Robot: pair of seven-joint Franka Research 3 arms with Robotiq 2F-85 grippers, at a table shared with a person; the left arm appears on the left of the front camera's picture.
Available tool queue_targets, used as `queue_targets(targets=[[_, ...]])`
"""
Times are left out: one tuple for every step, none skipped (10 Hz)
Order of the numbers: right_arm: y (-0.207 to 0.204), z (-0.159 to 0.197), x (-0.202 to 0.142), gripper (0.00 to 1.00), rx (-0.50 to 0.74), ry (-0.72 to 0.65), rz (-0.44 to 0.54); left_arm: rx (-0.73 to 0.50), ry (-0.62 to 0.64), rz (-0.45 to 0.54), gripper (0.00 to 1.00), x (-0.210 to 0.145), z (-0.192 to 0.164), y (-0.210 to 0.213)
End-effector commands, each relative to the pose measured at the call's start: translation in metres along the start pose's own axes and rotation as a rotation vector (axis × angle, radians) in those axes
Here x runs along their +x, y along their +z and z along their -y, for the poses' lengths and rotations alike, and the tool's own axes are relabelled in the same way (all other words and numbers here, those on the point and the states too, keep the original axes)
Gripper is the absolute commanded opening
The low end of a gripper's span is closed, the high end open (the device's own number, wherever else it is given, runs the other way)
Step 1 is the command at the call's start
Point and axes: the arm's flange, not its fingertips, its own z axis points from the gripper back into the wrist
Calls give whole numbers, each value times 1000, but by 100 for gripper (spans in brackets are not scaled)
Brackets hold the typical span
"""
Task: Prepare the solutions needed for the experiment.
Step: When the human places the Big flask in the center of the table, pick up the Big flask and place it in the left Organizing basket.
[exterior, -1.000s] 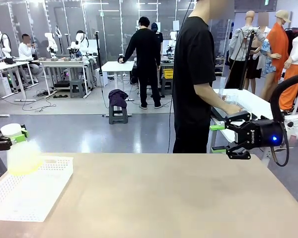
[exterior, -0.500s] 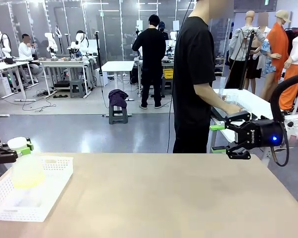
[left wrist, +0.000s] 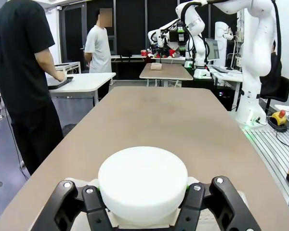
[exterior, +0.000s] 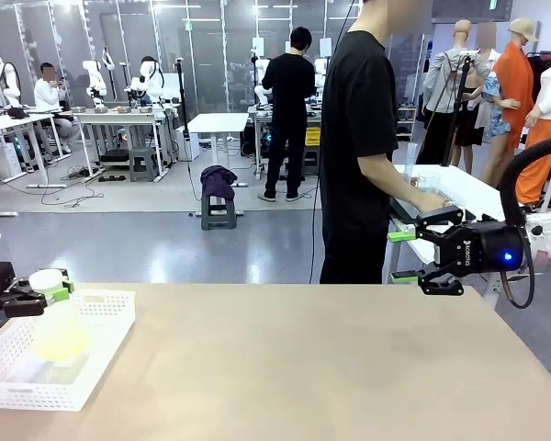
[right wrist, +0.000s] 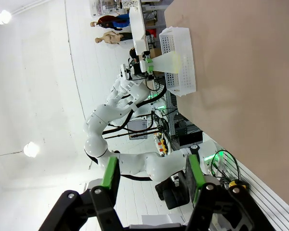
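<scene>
Pale yellow liquid, the solutions (exterior: 59, 342), sits low in a clear conical flask (exterior: 57, 329) hanging just above the floor of the white perforated basket (exterior: 101, 317) at the left end of the table (exterior: 294, 367). The left gripper (exterior: 44, 292) has its fingers clenched on the flask's neck right under the white cap (exterior: 46, 278), so the flask is carried from the top. The right gripper (exterior: 406, 254) waits well away from the basket, beyond the table's far right edge, its fingers spread and holding nothing.

My reading is that the step in hand is moving the flask in or out of the basket; which of the two I cannot tell. The next move calls for keeping the flask upright and clear of the basket wall.

The right wrist view shows the green pads (left wrist: 182, 191) pressed against the neck from both sides. From the right wrist view, the flask (right wrist: 169, 61) lines up inside the basket (right wrist: 183, 57), and the open fingers (right wrist: 110, 174) are well clear of it.
</scene>
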Motion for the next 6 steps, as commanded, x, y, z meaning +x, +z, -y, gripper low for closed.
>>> queue_targets(targets=[[0, -1, 0, 70, 5, 2, 0, 14, -19, 13, 0, -5, -7, -1], [0, -1, 0, 70, 5, 2, 0, 1, -16, 23, 0, -10, -9, -5], [0, -1, 0, 70, 5, 2, 0, 2, -14, 15, 0, -13, -9, -9], [0, -1, 0, 70, 5, 2, 0, 7, -20, -6, 0, -16, -9, -12], [0, -1, 0, 70, 5, 2, 0, -2, -22, -8, 0, -22, -11, -16], [0, -1, 0, 70, 5, 2, 0, -8, -12, -4, 0, -23, -8, -17]])
